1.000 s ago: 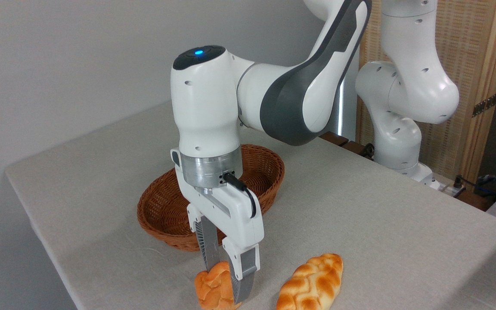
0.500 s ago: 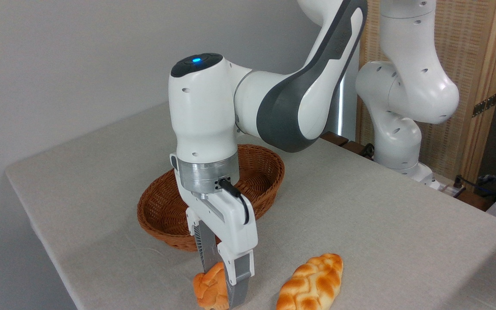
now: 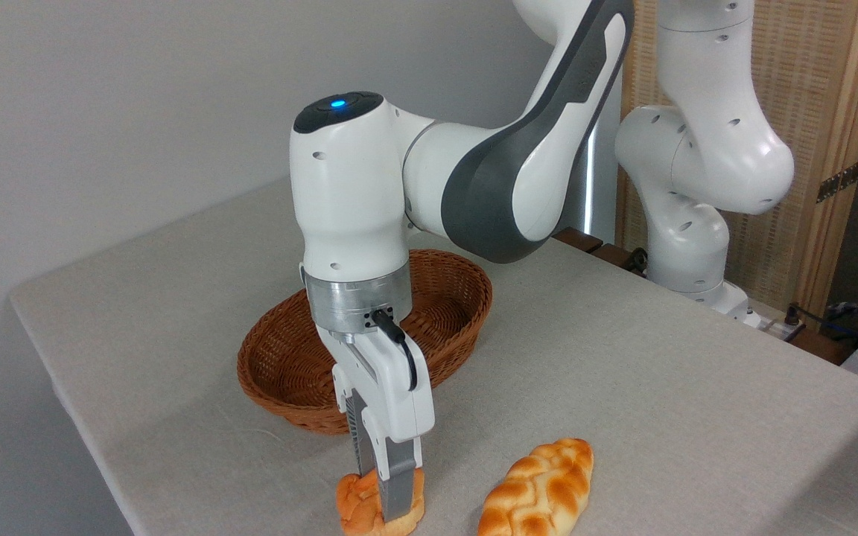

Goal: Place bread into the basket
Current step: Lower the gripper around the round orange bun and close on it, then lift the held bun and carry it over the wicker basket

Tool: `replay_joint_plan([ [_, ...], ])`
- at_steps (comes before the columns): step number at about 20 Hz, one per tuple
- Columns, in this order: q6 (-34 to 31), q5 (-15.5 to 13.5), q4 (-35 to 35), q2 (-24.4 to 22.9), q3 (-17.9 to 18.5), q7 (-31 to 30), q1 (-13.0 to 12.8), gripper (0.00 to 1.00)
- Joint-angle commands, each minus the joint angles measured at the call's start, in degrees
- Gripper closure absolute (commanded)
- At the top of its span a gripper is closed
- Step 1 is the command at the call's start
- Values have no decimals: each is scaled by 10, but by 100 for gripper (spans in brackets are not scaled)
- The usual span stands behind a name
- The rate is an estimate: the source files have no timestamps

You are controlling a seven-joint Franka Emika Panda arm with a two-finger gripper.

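The bread (image 3: 355, 506), a small orange-golden knotted bun, rests on the table near the front edge. My gripper (image 3: 378, 494) points straight down onto it with the jaws still fairly wide open. One grey finger presses its near side and the other stands behind it, so the gripper is closing on the bread. The bun shows on both sides of the front finger. The basket (image 3: 272, 391), oval brown wicker, stands just behind the gripper, and the wrist hides part of its inside.
A longer braided golden-brown loaf (image 3: 541, 487) lies to the right of the bun. The table's left edge (image 3: 64, 372) runs close by. The arm's base (image 3: 686, 223) stands at the back right before a wooden screen.
The wrist has turned and shifted slightly left, and the fingers have drawn closer together on the bun. The bun now sits flatter than a second ago.
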Motion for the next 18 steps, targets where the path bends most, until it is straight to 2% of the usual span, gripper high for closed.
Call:
replay_joint_plan([
  [1, 19, 4, -6, 5, 2, 9, 0, 73],
  [8, 18, -4, 0, -3, 3, 6, 0, 73],
  [11, 12, -10, 14, -24, 8, 3, 2, 73],
  [15, 5, -57, 23, -53, 10, -7, 3, 73],
  [18, -31, -106, 36, -70, 10, -57, 3, 73],
])
